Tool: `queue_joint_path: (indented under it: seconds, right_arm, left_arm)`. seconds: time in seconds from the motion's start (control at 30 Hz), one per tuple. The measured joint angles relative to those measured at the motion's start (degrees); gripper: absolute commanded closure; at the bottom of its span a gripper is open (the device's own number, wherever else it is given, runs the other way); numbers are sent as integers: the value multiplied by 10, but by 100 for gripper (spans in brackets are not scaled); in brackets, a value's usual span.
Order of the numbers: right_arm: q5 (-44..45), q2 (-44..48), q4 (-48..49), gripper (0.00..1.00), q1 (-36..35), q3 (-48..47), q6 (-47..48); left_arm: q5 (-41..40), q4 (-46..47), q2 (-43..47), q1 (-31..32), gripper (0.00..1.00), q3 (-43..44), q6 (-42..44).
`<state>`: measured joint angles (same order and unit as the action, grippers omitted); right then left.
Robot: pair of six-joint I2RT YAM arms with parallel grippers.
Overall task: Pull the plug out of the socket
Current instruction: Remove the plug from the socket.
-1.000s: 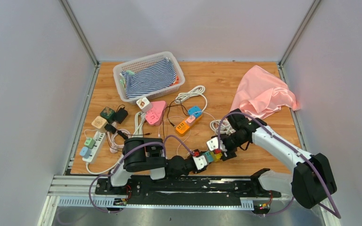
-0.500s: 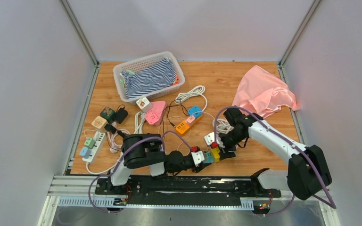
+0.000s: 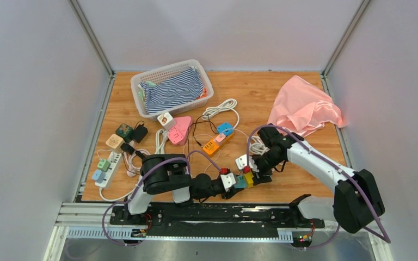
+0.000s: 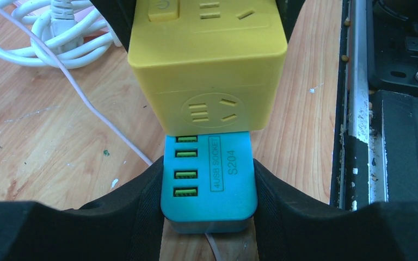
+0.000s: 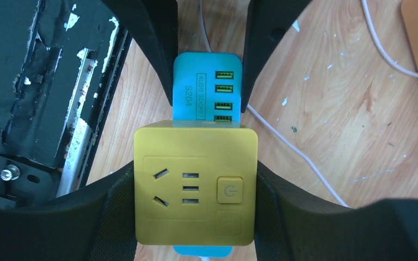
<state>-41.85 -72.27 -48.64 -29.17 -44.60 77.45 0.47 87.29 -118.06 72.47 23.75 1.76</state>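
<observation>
The left pincer (image 4: 208,190) grips the blue block (image 4: 217,163). The right pincer (image 5: 196,190) grips the yellow cube (image 5: 196,217). Both are stuck together by the tabletop's (image 3: 283,92) near edge. Next, pull them straight apart.

The left end effector (image 4: 208,173) has its two black fingers (image 4: 141,201) closed on the sides of a blue USB block (image 4: 209,187) marked with four ports. A yellow socket cube (image 4: 207,70) sits butted against the block's far end, its socket face turned this way. They sit low over the wooden bench (image 4: 43,147). A coiled white cable (image 4: 60,41) lies up left, a thin pale wire (image 4: 95,111) runs across the wood, and a black rail (image 4: 403,136) runs along the right.
</observation>
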Motion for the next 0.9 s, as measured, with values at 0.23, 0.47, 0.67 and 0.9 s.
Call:
queue_joint_path:
  seconds: [0.23,0.47,0.67,0.9]
  right_arm:
    - [1,19,5,100,-7,15,39]
    - [8,-1,9,100,-2,1,-13]
    - [3,-2,10,100,0,1,-14]
    - [-12,13,6,100,1,16,55]
  left_arm:
    - [-1,1,-1,2,100,0,2]
    - [-5,2,-2,1,100,0,-9]
    - [-7,2,-2,1,100,0,-17]
    - [-18,2,-2,4,100,0,-19]
